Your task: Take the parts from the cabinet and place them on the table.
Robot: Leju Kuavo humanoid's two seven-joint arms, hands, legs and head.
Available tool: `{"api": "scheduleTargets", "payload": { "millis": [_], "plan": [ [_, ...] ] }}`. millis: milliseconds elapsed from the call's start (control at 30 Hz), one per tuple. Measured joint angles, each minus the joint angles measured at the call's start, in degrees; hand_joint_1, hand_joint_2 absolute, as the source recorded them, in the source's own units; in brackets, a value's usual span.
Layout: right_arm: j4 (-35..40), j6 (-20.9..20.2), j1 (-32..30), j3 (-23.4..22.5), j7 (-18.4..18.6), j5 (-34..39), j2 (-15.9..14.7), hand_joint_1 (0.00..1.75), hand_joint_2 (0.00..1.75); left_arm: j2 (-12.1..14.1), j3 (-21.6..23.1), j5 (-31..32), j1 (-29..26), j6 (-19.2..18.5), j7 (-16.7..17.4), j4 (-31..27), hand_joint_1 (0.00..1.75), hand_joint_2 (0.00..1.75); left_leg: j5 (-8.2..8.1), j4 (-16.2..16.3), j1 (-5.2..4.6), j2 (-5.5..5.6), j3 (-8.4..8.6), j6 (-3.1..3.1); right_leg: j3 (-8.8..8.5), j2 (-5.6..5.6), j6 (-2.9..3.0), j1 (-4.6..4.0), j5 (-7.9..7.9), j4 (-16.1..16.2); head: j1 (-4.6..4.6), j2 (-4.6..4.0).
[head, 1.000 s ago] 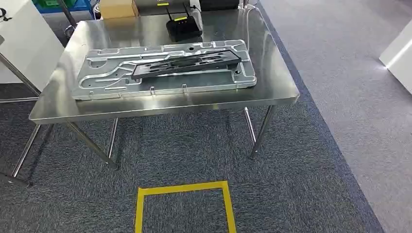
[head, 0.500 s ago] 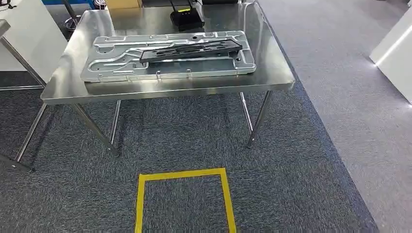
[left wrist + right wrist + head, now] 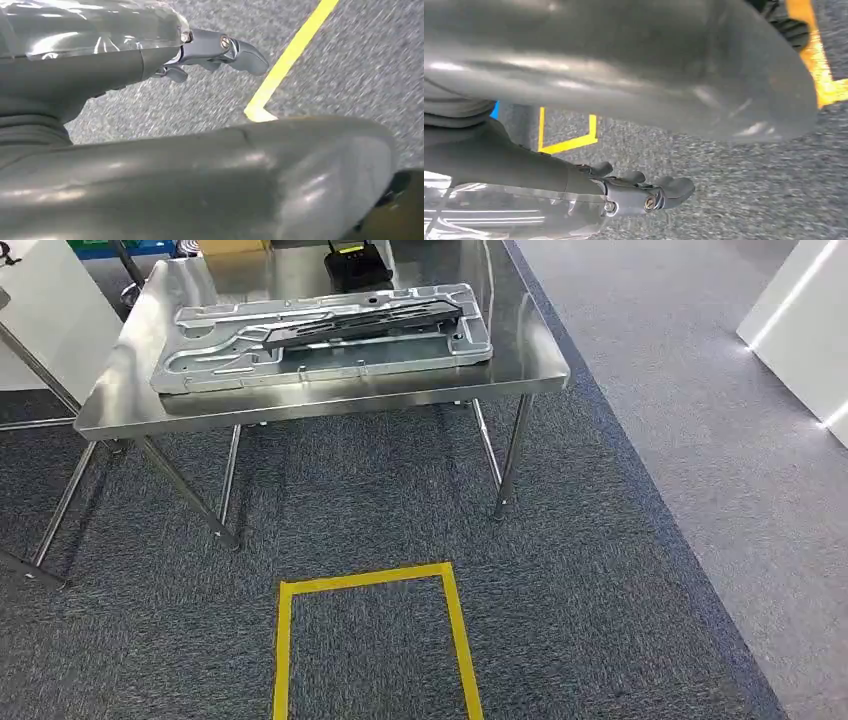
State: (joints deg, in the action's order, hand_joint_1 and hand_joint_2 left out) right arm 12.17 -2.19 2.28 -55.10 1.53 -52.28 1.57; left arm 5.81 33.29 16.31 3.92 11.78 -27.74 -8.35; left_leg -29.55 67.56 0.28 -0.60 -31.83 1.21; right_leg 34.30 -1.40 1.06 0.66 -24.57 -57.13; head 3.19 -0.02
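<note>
Lying atop silver tray point(image 3: 200, 365) on table point(image 3: 330, 405): black part point(image 3: 360, 322).

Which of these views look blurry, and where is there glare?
Head view: sharp overall, with ceiling light glaring off the steel table. Left wrist view: carpet and yellow tape streaked with motion blur. Right wrist view: carpet smeared too, and the near grey cover looks soft.

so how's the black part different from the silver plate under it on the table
The black part is dark, narrow and bar-shaped; the silver plate is pale metal, much wider and longer. The black part lies on top, running slantwise across the plate, while the plate rests flat on the steel table. Both are long, flat pieces with cut-outs or recesses.
</note>
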Motion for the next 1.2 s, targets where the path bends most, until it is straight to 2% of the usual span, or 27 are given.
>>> {"api": "scheduleTargets", "payload": {
  "millis": [33, 67, 100, 200, 233, 267, 333, 367, 400, 433, 500, 533, 567, 600, 700, 733, 767, 833, 867, 900, 933, 967, 1000, 1033, 1067, 1100, 1200],
  "plan": [
    [0.0, 0.0, 0.1, 0.0, 0.0, 0.0, 0.1, 0.0, 0.0, 0.0, 0.1, 0.0, 0.2, 0.0, 0.0, 0.0, 0.0, 0.0, 0.12, -5.8, -0.07, 0.12, 4.3, -0.41, 0.54, 0.1, -0.21, -0.01, 0.63, 0.0, 0.0, 0.0],
    [0.0, 0.0, 0.2, 0.0, 0.0, 0.0, 0.3, 0.0, 0.0, 0.0, 0.1, 0.0, 0.4, 0.1, 0.0, 0.0, 0.0, 0.0, -1.53, -11.4, -0.39, 0.27, 8.59, -0.93, 0.84, 0.17, -0.56, -0.2, 1.07, -0.1, 0.0, 0.0],
    [0.0, -0.2, 0.2, 0.0, -0.1, 0.0, 0.3, 0.0, 0.0, 0.0, 0.1, 0.0, 0.4, 0.1, 0.0, 0.0, 0.0, 0.0, -2.25, -14.1, -0.58, 0.27, 9.37, -1.34, 1.0, 0.09, -0.92, -0.22, 1.65, -0.2, 0.0, 0.0],
    [0.0, -0.7, 0.1, -0.2, -0.6, 0.0, 0.3, 0.0, 0.0, 0.0, 0.2, 0.0, 0.4, 0.1, 0.0, 0.0, 0.0, 0.0, -0.88, -13.8, -0.78, 0.18, 8.02, -2.54, 1.05, 0.07, -2.12, -0.02, 3.54, 0.7, -0.02, 0.0],
    [0.0, -0.9, 0.1, -0.3, -0.8, -0.1, 0.3, 0.0, 0.0, 0.0, 0.3, 0.0, 0.5, 0.0, 0.0, 0.0, 0.0, 0.0, 0.14, -14.2, -0.44, -0.27, 7.52, -2.97, 1.42, 0.44, -2.41, 0.23, 2.45, 0.0, 0.0, 0.0],
    [0.0, -1.0, 0.1, -0.4, -1.0, -0.2, 0.4, 0.0, 0.0, 0.0, 0.4, 0.0, 0.6, 0.0, -0.1, 0.0, 0.0, 0.0, 0.79, -14.2, -0.5, -0.25, 6.64, -3.65, 2.25, 0.75, -2.61, 0.2, -1.07, -2.0, -0.02, 0.0],
    [-0.1, -1.0, 0.0, -0.5, -1.5, -0.2, 0.5, 0.0, 0.0, 0.0, 0.6, 0.0, 0.6, 0.0, -0.2, 0.0, 0.0, 0.0, 2.18, -14.1, -0.75, -0.26, 4.89, -4.05, 4.28, 0.81, -2.84, 0.24, -8.25, -10.0, -0.02, 0.0],
    [-0.1, -1.1, 0.0, -0.5, -1.8, -0.3, 0.6, 0.0, 0.0, 0.0, 0.6, 0.0, 0.6, 0.0, -0.2, 0.0, 0.0, 0.0, 2.94, -14.0, -0.87, -0.26, 3.73, -4.09, 5.32, 0.84, -3.0, 0.19, -10.49, -14.8, -0.02, 0.0],
    [-0.1, -1.4, 0.0, -0.5, -2.1, -0.3, 0.6, 0.0, 0.0, 0.0, 0.7, 0.0, 0.6, 0.0, -0.2, 0.0, 0.0, 0.0, 3.57, -13.7, -0.94, -0.26, 2.72, -4.05, 5.54, 0.85, -3.07, 0.17, -10.54, -17.6, -0.02, 0.0],
    [-0.1, -1.6, 0.0, -0.5, -2.3, -0.4, 0.6, 0.0, 0.0, 0.0, 0.7, 0.0, 0.6, 0.0, -0.2, 0.0, 0.0, 0.0, 4.18, -13.3, -0.96, -0.26, 1.69, -3.96, 4.65, 0.85, -3.08, 0.17, -8.87, -18.1, 0.0, 0.0],
    [-0.1, -2.0, 0.0, -0.5, -2.5, -0.5, 0.6, 0.0, 0.0, 0.0, 0.7, 0.0, 0.6, 0.0, -0.3, 0.0, 0.0, 0.0, 4.98, -12.2, -0.96, -0.25, -0.53, -3.7, -0.45, 0.85, -2.84, 0.16, -4.53, -12.4, -0.02, 0.0],
    [-0.1, -2.1, 0.1, -0.5, -2.6, -0.5, 0.6, 0.0, 0.0, 0.0, 0.8, 0.0, 0.6, 0.0, -0.3, 0.0, 0.0, 0.0, 5.29, -11.6, -0.96, -0.23, -1.49, -3.53, -4.46, 0.85, -2.49, 0.08, -4.0, -7.0, 0.0, 0.0],
    [-0.1, -2.1, 0.2, -0.5, -2.6, -0.6, 0.6, 0.0, 0.0, 0.0, 1.0, 0.0, 0.6, -0.2, -0.2, 0.0, 0.0, 0.0, 5.56, -10.8, -1.07, -0.23, -2.24, -3.3, -8.55, 0.83, -2.01, -0.11, -5.75, -1.5, 0.0, 0.0],
    [-0.1, -2.3, 0.3, -0.5, -2.6, -0.8, 0.6, 0.0, 0.0, -0.1, 1.2, 0.0, 0.6, -0.2, -0.2, 0.0, 0.0, 0.0, 5.82, -10.3, -1.24, -0.26, -2.77, -2.97, -10.13, 0.78, -1.78, -0.29, -7.19, 2.0, 0.0, 0.0],
    [-0.2, -2.8, 0.3, -0.5, -2.3, -1.3, 0.8, 0.0, 0.0, -0.2, 1.7, 0.0, 0.6, -0.2, 0.0, 0.0, 0.0, 0.0, 7.27, -10.5, -1.09, -0.38, -3.06, -1.99, -8.99, 0.75, -0.71, -0.35, -6.3, 1.7, 0.0, 0.0],
    [-0.3, -2.9, 0.2, -0.5, -2.3, -1.4, 1.2, 0.0, 0.0, -0.1, 1.9, 0.0, 0.4, -0.2, 0.0, 0.1, 0.0, 0.0, 7.03, -10.2, -1.03, -0.17, -3.44, -1.7, -8.43, 0.46, -0.27, 0.16, -5.38, 2.2, -0.02, 0.0],
    [-0.3, -3.0, 0.4, -0.5, -2.3, -1.4, 1.2, 0.0, 0.0, -0.2, 1.9, 0.0, 0.3, -0.2, -0.2, 0.1, 0.0, 0.0, 4.27, -8.7, -0.96, 0.12, -4.26, -1.31, -7.6, 0.45, 0.17, 0.12, -4.75, 2.1, -0.02, 0.0],
    [-0.3, -3.3, 0.3, -0.5, -2.3, -1.7, 1.3, 0.0, 0.0, -0.3, 2.1, 0.0, 0.4, -0.2, -0.3, 0.1, 0.0, 0.0, -3.01, -1.1, -0.35, 0.13, -6.31, -0.44, -5.95, 0.41, 0.34, 0.11, -3.41, 2.1, -0.02, 0.0],
    [-0.3, -3.4, 0.3, -0.5, -2.3, -1.9, 1.4, 0.0, 0.0, -0.3, 2.1, 0.0, 0.3, -0.2, -0.3, 0.1, 0.0, 0.0, -5.28, 3.2, -0.17, 0.13, -7.19, -0.13, -5.1, 0.42, 0.27, 0.1, -2.81, 1.9, 0.0, 0.0],
    [-0.3, -3.5, 0.2, -0.5, -2.3, -2.0, 1.4, 0.0, 0.0, -0.3, 2.1, 0.0, 0.3, -0.2, -0.4, 0.1, 0.0, 0.0, -5.87, 6.5, 0.04, 0.13, -7.58, 0.14, -4.16, 0.41, 0.16, 0.13, -2.23, 1.7, 0.0, 0.0],
    [-0.3, -3.6, 0.2, -0.5, -2.3, -2.1, 1.4, 0.0, 0.0, -0.3, 2.1, 0.0, 0.4, -0.2, -0.4, 0.1, 0.0, 0.0, -4.78, 7.4, 0.29, 0.13, -6.98, 0.31, -3.26, 0.42, 0.01, 0.16, -1.67, 1.5, 0.0, 0.0],
    [-0.3, -3.7, 0.2, -0.5, -2.3, -2.1, 1.4, 0.0, 0.0, -0.3, 2.1, 0.0, 0.4, -0.2, -0.4, 0.1, 0.0, 0.0, -2.56, 5.8, 0.5, 0.13, -5.08, 0.4, -2.37, 0.42, -0.16, 0.19, -1.18, 1.2, 0.0, 0.0],
    [-0.3, -3.8, 0.2, -0.5, -2.3, -2.2, 1.5, 0.0, 0.0, -0.3, 2.1, 0.0, 0.4, -0.2, -0.4, 0.1, 0.0, 0.0, -0.33, 2.0, 0.66, 0.13, -2.06, 0.42, -1.54, 0.42, -0.39, 0.26, -0.74, 0.9, 0.0, 0.0],
    [-0.3, -3.8, 0.2, -0.5, -2.3, -2.2, 1.5, 0.0, 0.0, -0.3, 2.1, 0.0, 0.4, -0.2, -0.4, 0.1, 0.0, 0.0, 0.76, -3.5, 0.75, 0.15, 1.86, 0.38, -0.8, 0.44, -0.65, 0.34, -0.32, 0.6, 0.0, 0.0],
    [-0.3, -3.8, 0.3, -0.5, -2.3, -2.2, 1.6, 0.0, 0.0, -0.3, 2.1, 0.0, 0.6, -0.2, -0.4, 0.0, 0.0, 0.0, -0.09, -8.9, 0.82, 0.27, 5.77, 0.25, -0.42, 0.43, -0.99, 0.32, 0.01, 0.3, 0.0, 0.0],
    [-0.3, -3.8, 0.3, -0.5, -2.3, -2.6, 1.6, 0.0, 0.0, -0.3, 2.1, 0.0, 0.7, -0.2, -0.4, 0.1, 0.0, 0.0, -1.44, -13.3, 0.29, 0.01, 8.07, -0.17, -0.07, 0.15, -1.32, 0.12, 0.29, 0.0, 0.0, 0.0],
    [-0.3, -4.5, 0.2, -0.2, -2.1, -4.5, 1.6, 0.0, 0.0, -0.3, 2.1, 0.0, 0.6, -0.2, -0.6, 0.1, 0.0, 0.0, -0.73, -12.7, -0.07, 0.47, 6.56, -1.57, -0.04, -0.17, -2.56, 0.4, 1.79, 0.5, -0.02, 0.0]
  ]
}}
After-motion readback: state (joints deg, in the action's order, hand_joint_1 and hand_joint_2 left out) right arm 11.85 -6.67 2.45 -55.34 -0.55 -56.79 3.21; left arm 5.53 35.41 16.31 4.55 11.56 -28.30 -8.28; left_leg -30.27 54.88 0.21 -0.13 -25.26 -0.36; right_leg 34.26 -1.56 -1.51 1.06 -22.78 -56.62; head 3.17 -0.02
